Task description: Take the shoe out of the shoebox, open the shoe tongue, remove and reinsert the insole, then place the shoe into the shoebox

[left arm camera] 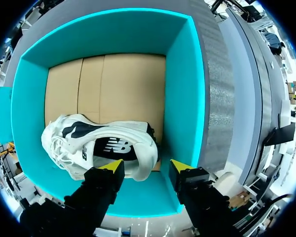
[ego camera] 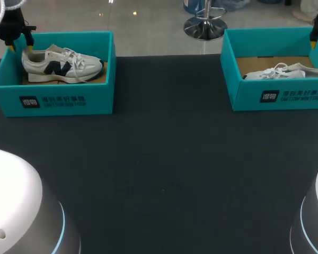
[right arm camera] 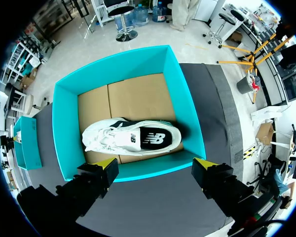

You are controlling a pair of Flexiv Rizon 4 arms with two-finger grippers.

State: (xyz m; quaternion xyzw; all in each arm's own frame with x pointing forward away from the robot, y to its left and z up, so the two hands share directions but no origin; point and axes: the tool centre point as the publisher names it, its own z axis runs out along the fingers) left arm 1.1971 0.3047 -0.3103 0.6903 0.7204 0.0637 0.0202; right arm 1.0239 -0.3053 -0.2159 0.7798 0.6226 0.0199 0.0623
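Shoe (ego camera: 61, 64) sits in left shoebox (ego camera: 58, 100), left jaws parted above its heel; right jaws parted over right shoebox (ego camera: 286, 96)

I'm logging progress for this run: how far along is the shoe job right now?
Nothing looks done yet: the left shoe lies in the left shoebox, the right shoe in the right shoebox. In hand: the left gripper hangs open over the left shoe's heel end, the right gripper open above its box. Left: lifting out, tongue, insole, return.
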